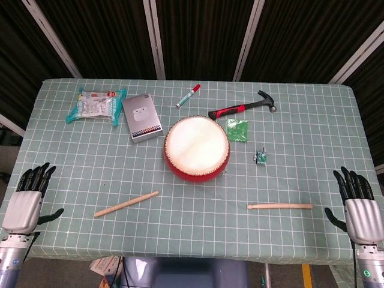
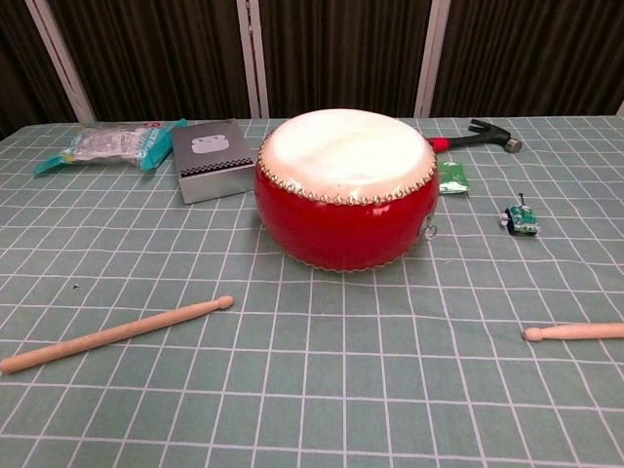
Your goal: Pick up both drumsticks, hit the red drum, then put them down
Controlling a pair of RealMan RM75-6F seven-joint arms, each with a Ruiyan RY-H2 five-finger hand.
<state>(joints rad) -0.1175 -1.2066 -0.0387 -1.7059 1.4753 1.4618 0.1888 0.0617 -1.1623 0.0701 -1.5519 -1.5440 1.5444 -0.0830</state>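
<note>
The red drum with a pale skin stands in the middle of the checked tablecloth. One wooden drumstick lies slanted in front of it to the left. The other drumstick lies flat to the front right. My left hand hovers at the table's left front corner, fingers spread, holding nothing. My right hand is at the right front corner, also spread and empty. Neither hand shows in the chest view.
Behind the drum lie a snack bag, a grey box, a red-capped marker, a hammer and a green packet; a small green part lies to its right. The table edge runs close in front of the sticks.
</note>
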